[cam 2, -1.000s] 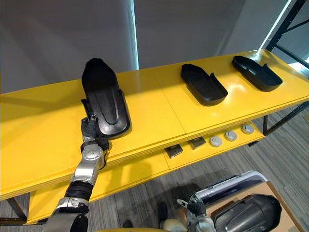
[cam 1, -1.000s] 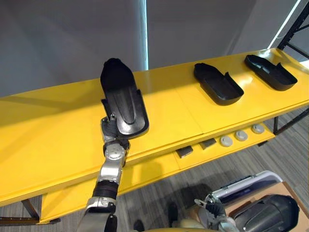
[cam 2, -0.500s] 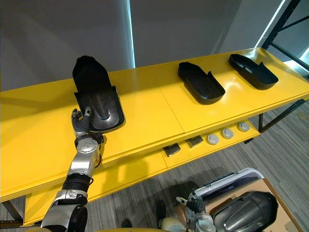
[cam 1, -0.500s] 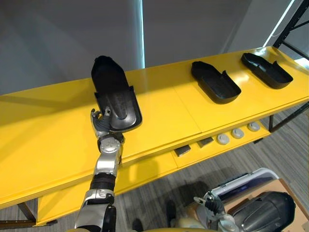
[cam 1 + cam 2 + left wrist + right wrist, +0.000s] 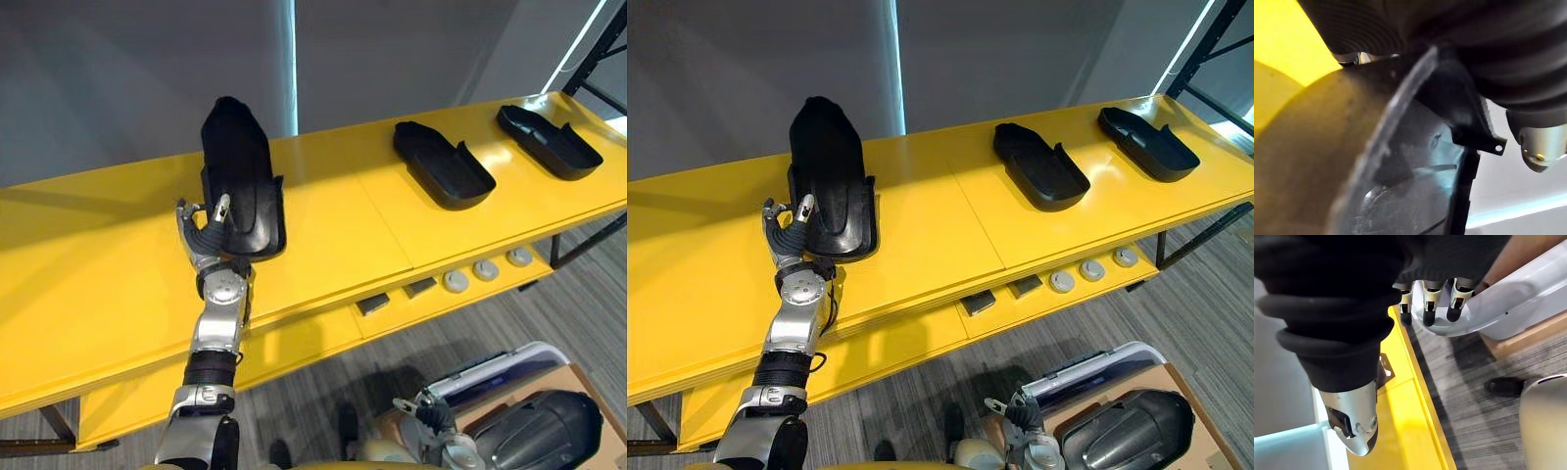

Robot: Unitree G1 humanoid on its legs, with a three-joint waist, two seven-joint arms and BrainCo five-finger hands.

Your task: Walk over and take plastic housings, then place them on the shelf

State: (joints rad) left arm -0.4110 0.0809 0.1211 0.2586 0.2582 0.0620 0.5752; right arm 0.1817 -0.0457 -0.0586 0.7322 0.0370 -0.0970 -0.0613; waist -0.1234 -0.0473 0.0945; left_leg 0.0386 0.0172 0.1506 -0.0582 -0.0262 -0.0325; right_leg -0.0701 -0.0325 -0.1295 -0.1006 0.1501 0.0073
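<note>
Plastic housings (image 5: 240, 176): two on shelf (image 5: 343, 230), one in left hand.

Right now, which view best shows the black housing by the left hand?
The left eye view: the whole black housing is held over the yellow shelf, with the left hand at its near edge. The right eye view shows nearly the same. The left wrist view catches its rim and inner wall from very close.
</note>
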